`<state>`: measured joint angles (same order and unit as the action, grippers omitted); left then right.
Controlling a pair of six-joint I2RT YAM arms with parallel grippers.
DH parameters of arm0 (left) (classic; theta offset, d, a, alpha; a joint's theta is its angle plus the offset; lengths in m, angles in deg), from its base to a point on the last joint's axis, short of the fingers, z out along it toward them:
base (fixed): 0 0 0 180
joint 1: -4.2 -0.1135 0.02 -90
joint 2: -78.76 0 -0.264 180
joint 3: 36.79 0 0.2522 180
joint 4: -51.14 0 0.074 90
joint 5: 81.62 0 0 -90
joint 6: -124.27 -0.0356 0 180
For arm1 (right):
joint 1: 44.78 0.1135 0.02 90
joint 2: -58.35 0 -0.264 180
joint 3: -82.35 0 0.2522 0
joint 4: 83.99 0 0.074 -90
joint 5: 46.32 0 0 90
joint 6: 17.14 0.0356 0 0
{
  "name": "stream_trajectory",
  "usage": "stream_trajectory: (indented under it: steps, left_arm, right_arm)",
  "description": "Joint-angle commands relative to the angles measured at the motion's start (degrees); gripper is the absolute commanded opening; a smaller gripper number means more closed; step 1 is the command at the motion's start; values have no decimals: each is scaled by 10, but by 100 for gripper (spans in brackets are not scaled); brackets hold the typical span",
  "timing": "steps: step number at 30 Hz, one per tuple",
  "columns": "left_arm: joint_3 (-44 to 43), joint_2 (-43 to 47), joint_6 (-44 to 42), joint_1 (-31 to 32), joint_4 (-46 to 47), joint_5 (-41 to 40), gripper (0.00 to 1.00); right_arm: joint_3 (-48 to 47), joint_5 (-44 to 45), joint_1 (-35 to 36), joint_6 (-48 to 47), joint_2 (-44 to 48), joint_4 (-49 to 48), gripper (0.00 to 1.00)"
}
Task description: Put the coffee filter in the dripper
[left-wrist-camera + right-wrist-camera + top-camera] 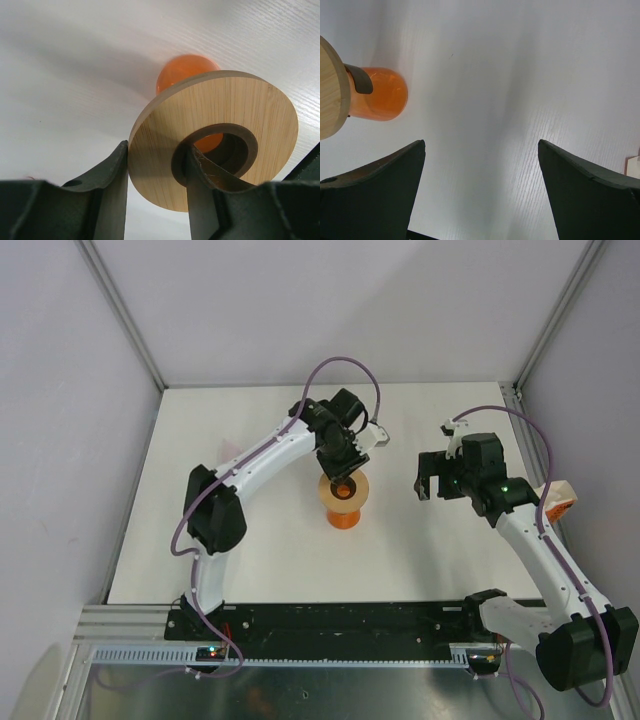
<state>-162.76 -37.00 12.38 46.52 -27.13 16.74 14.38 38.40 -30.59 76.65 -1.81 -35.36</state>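
The dripper is translucent orange with a round wooden collar and stands mid-table. In the left wrist view its orange body shows behind the wooden collar. My left gripper is shut on that collar, one finger against its outer edge and the other inside its hole. My right gripper is open and empty, above bare table to the right of the dripper. The coffee filter is out of view.
A white-and-orange packet lies near the table's right edge, behind my right arm. A pale corner shows at the right edge of the right wrist view. Grey walls enclose the white table.
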Motion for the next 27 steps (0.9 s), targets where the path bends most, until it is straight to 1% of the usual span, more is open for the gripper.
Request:
stream_trajectory:
  steps: [1, 5, 7, 11, 15, 18, 25, 27]
  left_arm:
    - [-1, 0, 6, 5, -5, 19, 2]
    - [-3, -5, 3, 5, -5, 14, 13]
    - [-3, -5, 1, 5, -5, 16, 23]
    - [-7, -1, 0, 5, -5, 13, 47]
    - [-16, 6, 0, 5, -4, 14, 62]
    - [-25, 11, 1, 5, -4, 17, 69]
    - [-56, 37, 5, 5, -4, 8, 75]
    - [-70, 50, 10, 3, -2, 1, 81]
  right_arm:
    - [2, -6, -3, -7, 1, -14, 99]
    - [2, -7, -4, -7, 0, -13, 99]
    - [2, -8, -4, -7, 0, -13, 99]
    - [2, -9, -5, -8, 0, -13, 99]
    - [2, -11, -4, -6, -2, -13, 99]
    - [2, -11, -4, -6, -2, -12, 99]
    - [2, -11, -4, -6, -2, -10, 99]
    - [4, -11, -4, -6, 0, -12, 99]
